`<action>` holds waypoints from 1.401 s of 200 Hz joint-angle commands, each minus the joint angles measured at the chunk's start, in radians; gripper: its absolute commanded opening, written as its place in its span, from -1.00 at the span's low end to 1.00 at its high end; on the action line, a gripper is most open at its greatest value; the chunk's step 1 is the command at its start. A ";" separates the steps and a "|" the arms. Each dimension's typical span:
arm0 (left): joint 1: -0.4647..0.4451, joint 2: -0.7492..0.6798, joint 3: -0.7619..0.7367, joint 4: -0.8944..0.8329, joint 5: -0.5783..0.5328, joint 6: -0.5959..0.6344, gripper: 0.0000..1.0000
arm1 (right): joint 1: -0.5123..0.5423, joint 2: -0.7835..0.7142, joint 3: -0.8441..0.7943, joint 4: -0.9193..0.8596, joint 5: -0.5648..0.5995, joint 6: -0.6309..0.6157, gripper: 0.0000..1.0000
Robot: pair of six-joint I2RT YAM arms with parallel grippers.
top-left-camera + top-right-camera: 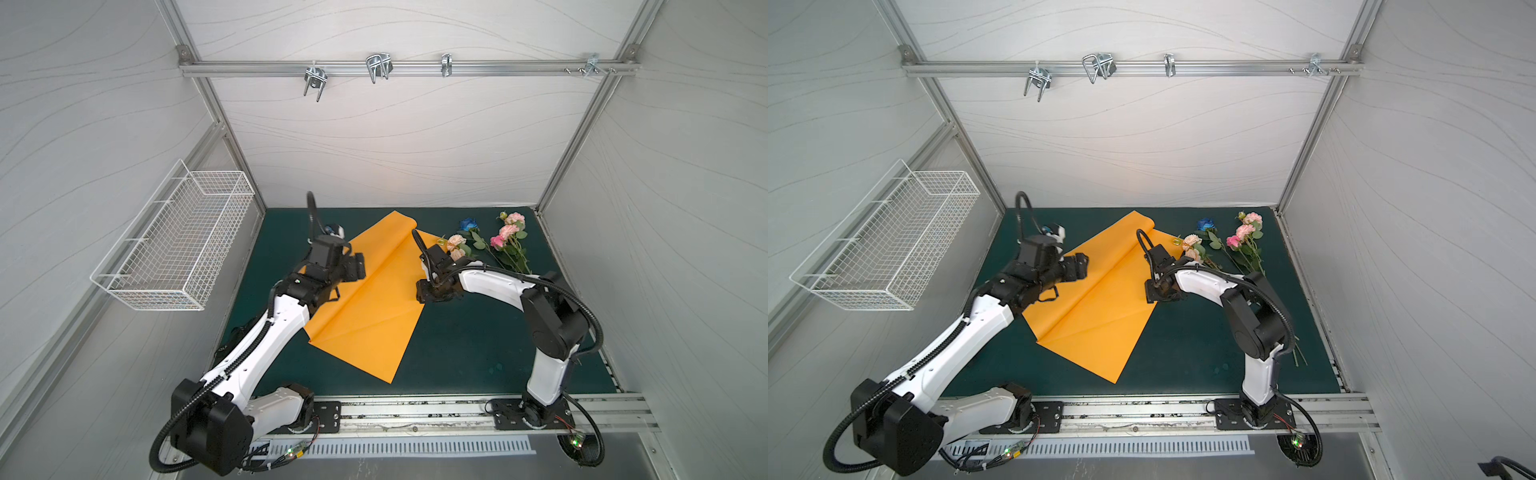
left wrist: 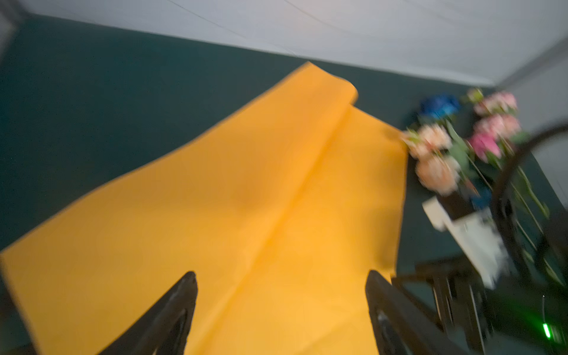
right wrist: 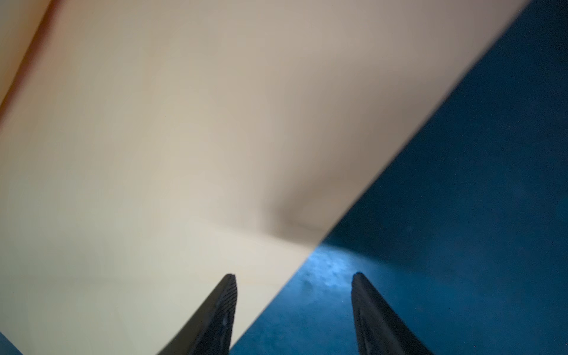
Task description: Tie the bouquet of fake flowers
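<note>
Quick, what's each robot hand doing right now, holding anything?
Left gripper: open, jaws empty, over the orange sheet of wrapping paper.
Right gripper: open, holding nothing, at that paper's edge.

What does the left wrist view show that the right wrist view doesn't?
Only the left wrist view shows the bouquet of fake flowers, the curled corner of the orange paper and the wall. Only the right wrist view shows the paper's edge up close. Both show the paper, the green mat and open jaws: left gripper, right gripper.
</note>
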 commanded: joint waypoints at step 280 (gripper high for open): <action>-0.166 0.693 0.060 0.161 0.010 -0.206 -0.83 | -0.225 0.231 -0.250 1.022 -0.556 0.532 -0.17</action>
